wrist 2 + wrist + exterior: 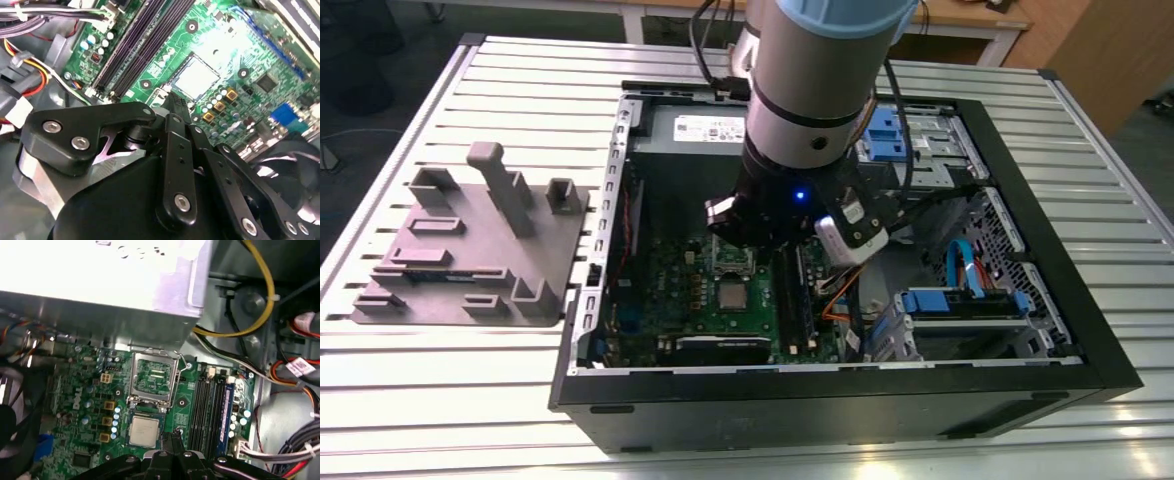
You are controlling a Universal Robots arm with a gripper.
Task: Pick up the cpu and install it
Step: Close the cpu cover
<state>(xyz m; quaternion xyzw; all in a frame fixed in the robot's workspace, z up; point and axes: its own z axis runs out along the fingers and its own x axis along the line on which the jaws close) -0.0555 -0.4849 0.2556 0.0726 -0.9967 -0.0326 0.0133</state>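
One small flat square cpu (144, 431) with a shiny silver-grey metal lid and a thin darker rim lies in the socket on the green motherboard (80, 390). It lies flat, lid facing up. It is square, so it has no long axis; its edges run parallel to the black memory slots (206, 410) beside it. In the exterior view the cpu (731, 295) sits just below the middle of the frame, inside the open black computer case (854, 400), which rests on the slatted aluminium table (454, 400).

The hinged metal socket frame (152, 377) stands swung open just beyond the chip, not over it.

The black two-finger gripper (171, 436) hangs over the board. Its tips are pinched together, nothing is seen between them, and they point down at the board just beside the cpu's edge on the memory-slot side. Whether they touch the board, I cannot tell. In the second wrist view the gripper (174, 102) ends near the glaring chip (196, 77).

A grey plastic tray with upright blocks (467, 250) lies at the exterior view's left, outside the case.
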